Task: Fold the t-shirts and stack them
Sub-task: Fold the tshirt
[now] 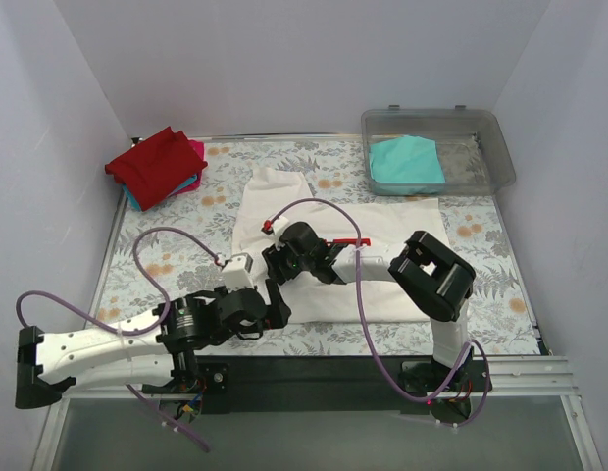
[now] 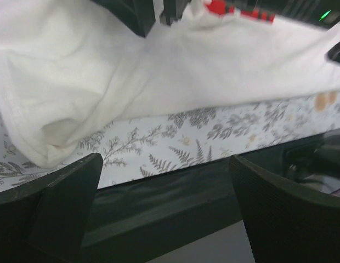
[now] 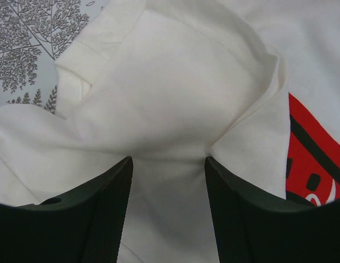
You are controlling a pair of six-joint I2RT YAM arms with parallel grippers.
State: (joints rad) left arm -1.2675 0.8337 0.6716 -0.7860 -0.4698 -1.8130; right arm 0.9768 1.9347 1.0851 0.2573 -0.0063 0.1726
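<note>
— Checking our right pincer: tips spread, astride a gathered ridge of the white t-shirt at mid-bench, so it is nearer.
— Our left pincer, spread and empty, has that shirt at twelve o'clock, near edge running nine to three.

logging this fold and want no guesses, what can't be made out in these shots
- Red print on the white t-shirt: the right arm covers most of it in the top view; the frame edge cuts it off in the right wrist view.
- Folded shirts under the red shirt: top view, only edges peek out.
</note>
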